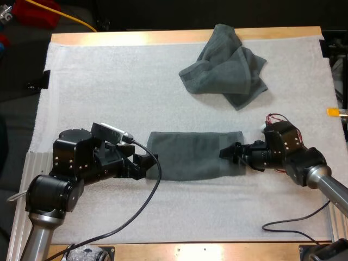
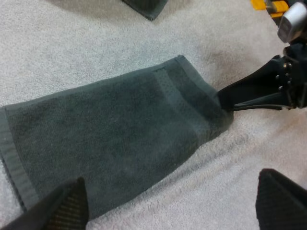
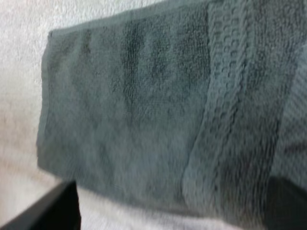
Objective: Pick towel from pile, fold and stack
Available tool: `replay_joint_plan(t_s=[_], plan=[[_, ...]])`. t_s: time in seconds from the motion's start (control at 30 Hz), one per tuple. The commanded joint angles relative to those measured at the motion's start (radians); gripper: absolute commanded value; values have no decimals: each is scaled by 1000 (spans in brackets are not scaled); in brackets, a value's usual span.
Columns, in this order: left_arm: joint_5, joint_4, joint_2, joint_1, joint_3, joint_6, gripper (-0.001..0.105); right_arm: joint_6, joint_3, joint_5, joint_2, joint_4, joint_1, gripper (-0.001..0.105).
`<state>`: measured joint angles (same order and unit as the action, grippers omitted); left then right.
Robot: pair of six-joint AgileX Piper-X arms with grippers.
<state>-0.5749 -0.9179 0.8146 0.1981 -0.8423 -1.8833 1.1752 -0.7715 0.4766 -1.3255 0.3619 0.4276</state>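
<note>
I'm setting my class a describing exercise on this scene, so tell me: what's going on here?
A robot is handling a dark grey-green towel that lies flat in the middle of the white mat. The left gripper is at the towel's left end and the right gripper at its right end. Both have their fingers apart, and neither is pinching the cloth. A second, crumpled towel sits toward the mat's far side, untouched.

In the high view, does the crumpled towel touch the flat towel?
No, the crumpled towel lies farther back, and a strip of bare white mat separates it from the flat towel.
</note>
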Motion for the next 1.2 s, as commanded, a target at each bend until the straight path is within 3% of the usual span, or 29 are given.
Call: replay_joint_plan(t_s=[0.0, 0.47, 0.7, 1.17], plan=[[-14, 0, -7, 3, -8, -2, 70, 17, -5, -2, -15, 9, -2, 75], [-36, -4, -7, 3, -8, -2, 70, 20, -5, 14, -118, 9, -2, 75], [-80, -4, -7, 3, -8, -2, 70, 59, -5, 33, -74, 9, -2, 75], [-95, -71, -43, 3, -8, 1, 70, 109, -5, -154, 185, 221, -2, 75]])
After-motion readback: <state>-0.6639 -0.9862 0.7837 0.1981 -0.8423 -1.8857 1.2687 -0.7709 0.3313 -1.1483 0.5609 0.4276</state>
